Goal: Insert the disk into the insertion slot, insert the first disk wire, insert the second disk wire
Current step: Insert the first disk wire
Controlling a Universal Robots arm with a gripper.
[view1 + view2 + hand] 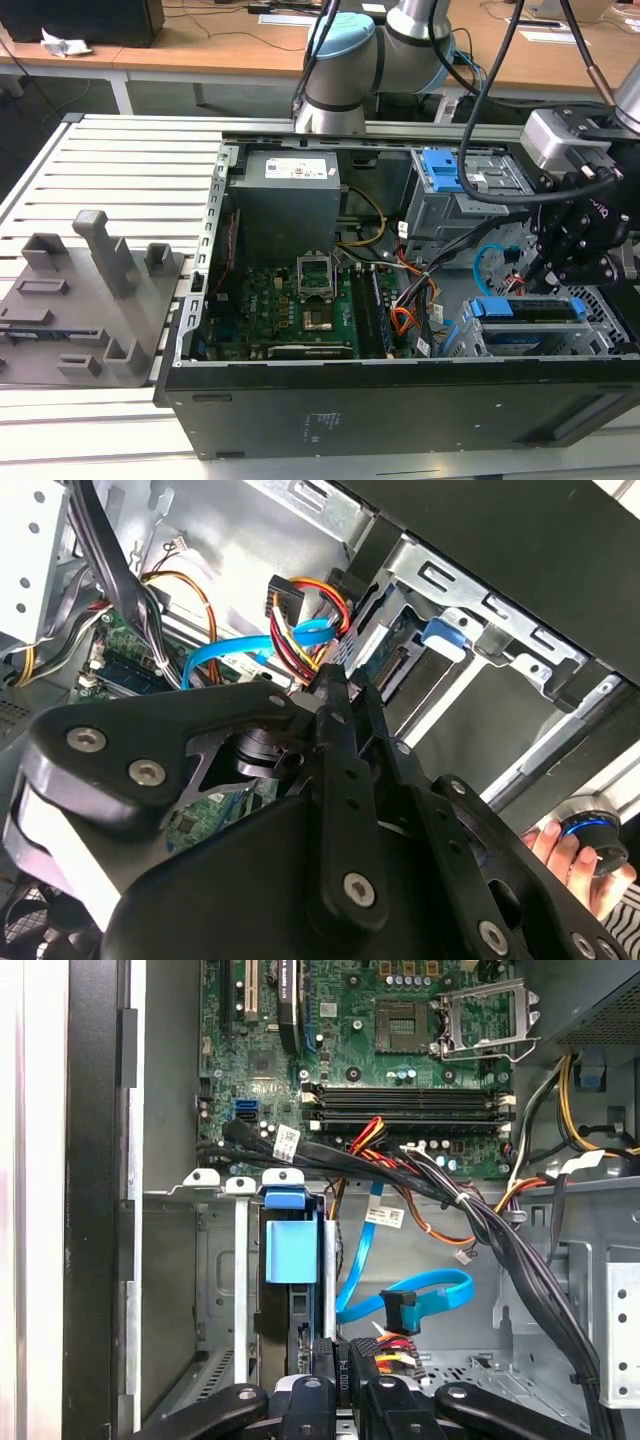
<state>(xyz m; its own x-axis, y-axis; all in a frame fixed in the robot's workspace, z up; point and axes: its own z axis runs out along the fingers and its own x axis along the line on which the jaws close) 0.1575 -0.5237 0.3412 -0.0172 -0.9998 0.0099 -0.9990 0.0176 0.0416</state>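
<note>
The disk [292,1250], in its blue carrier, sits inside the insertion slot [215,1260], the low grey cage; the exterior view shows the disk [530,308] at the case's right end. My gripper [338,1368] is just behind the disk's rear edge, fingers [335,695] pressed close around the black plug of the first disk wire [368,1352], a red, yellow and black bundle [305,630]. The second disk wire [420,1290], a light-blue loop [225,658], hangs loose beside it with its dark plug [400,1312] free. In the exterior view my gripper [572,262] is low in the case.
Thick black cable bundles [500,1250] cross above the drive bay. The motherboard [300,310] lies in the case's left half in the exterior view, and a taller cage with a blue latch [440,170] stands behind. A hand [572,852] holds a device outside the case. A grey fixture [80,300] lies at the exterior view's left.
</note>
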